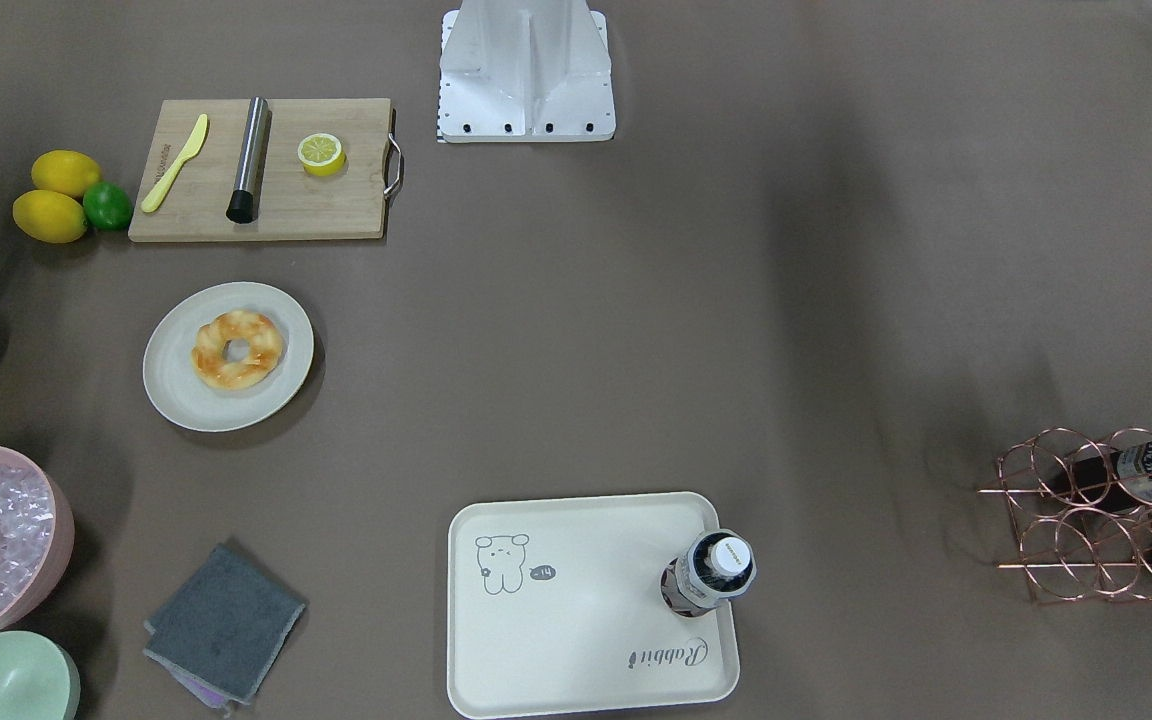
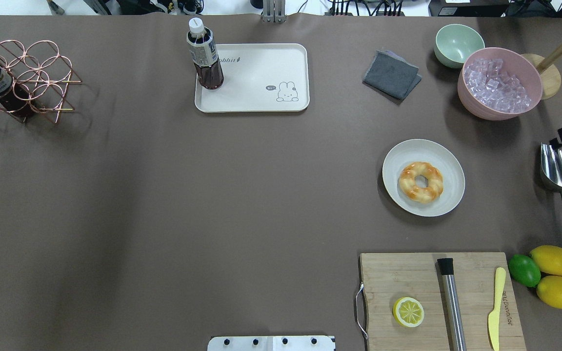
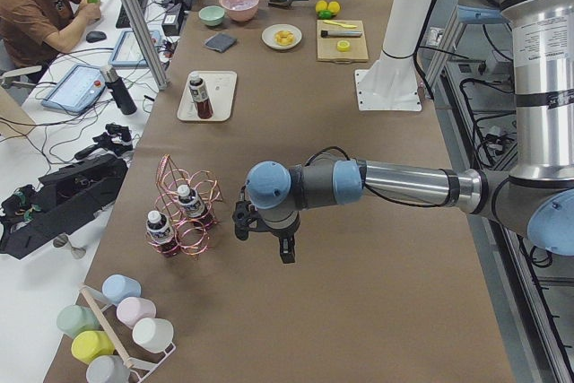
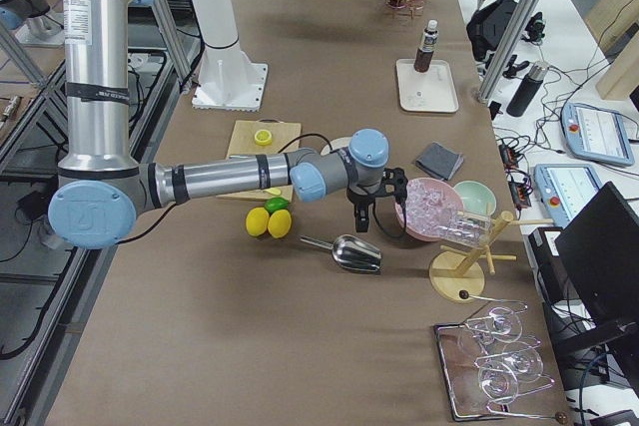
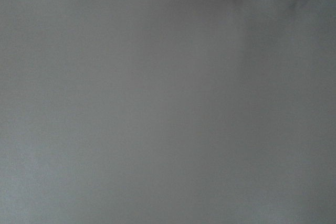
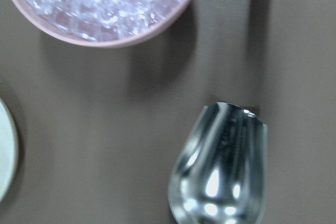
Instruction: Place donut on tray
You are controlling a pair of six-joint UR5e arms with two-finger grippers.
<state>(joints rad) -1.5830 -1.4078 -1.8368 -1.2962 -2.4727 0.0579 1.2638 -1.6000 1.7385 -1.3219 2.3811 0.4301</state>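
1. The table (image 2: 164, 195), brown-covered, is described as the overhead view shows it, with near meaning the robot's side.
2. The left arm (image 3: 404, 184) reached out over bare table at the left end. The left gripper (image 3: 287, 256) pointed down near the wire rack (image 2: 37, 80). The gap between its jaws could not be told, and no object was seen in it.
3. The right arm (image 4: 220, 182) reached out over the right end. The right gripper (image 4: 359, 224) hung above the table between the scoop (image 2: 559, 170) and the pink bowl (image 2: 476, 105) of ice. How far it was open could not be told, and nothing was seen in its grasp.
4. The board (image 2: 408, 273) lay near right. It carried a half lemon (image 2: 408, 312), a steel rod (image 2: 451, 302) and a yellow knife (image 2: 495, 307).
5. The tray (image 2: 251, 83) sat at the far edge, left of centre. A bottle (image 2: 204, 53) stood upright at the middle of its left end.
6. The rack stood far left and held two more bottles.
7. The plate (image 2: 408, 151) sat on the right, between the board and the pink bowl.
8. The green bowl (image 2: 458, 44) stood far right, just beside the pink bowl. The grey cloth (image 2: 391, 74) lay to its left.
9. The donut (image 2: 434, 185) lay flat in the middle of the plate, well apart from the tray.
10. Two lemons (image 2: 552, 260) and a lime (image 2: 524, 270) lay clustered just right of the board.
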